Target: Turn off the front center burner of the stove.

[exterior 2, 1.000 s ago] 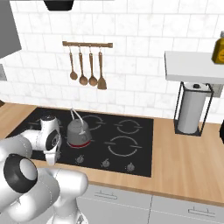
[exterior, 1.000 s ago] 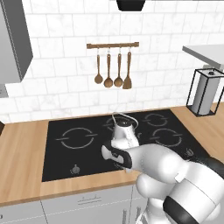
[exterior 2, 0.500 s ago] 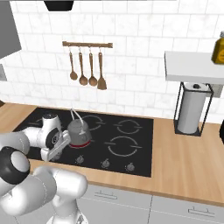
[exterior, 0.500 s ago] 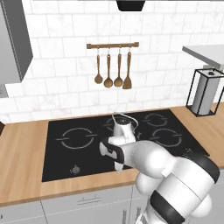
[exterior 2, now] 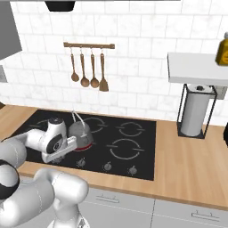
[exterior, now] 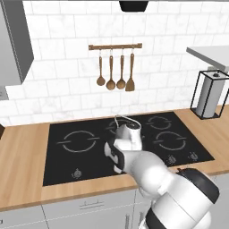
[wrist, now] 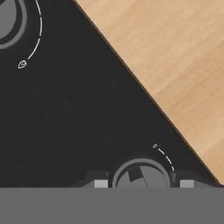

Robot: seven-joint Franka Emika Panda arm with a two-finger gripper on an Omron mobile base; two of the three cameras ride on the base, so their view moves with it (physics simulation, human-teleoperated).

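Note:
The stove (exterior: pixel 89 165) is a wide black glass cooktop set in a wooden counter, also seen as the stove (exterior 2: pixel 138 147). A grey kettle (exterior: pixel 130 136) stands on the front center burner (exterior 2: pixel 85 144), whose red glow shows at the base of the kettle (exterior 2: pixel 80 132). Small silvery knobs (exterior 2: pixel 107 166) line the stove's front edge. My hand (exterior: pixel 114 155) hangs low over that edge, left of the kettle. In the hand view my gripper (wrist: pixel 143 183) is open, one fingertip on each side of a round knob (wrist: pixel 141 174), with small gaps.
A second knob (wrist: pixel 8 17) sits at the hand view's top left; wooden counter (wrist: pixel 175 52) borders the glass. Wooden utensils (exterior: pixel 115 71) hang on a wall rail. A paper towel holder (exterior 2: pixel 195 111) stands right under a shelf (exterior 2: pixel 196 69) carrying a bottle (exterior 2: pixel 222 48).
My hand has turned and shifted a little over the stove's front knob row. The kettle and the stove have not moved.

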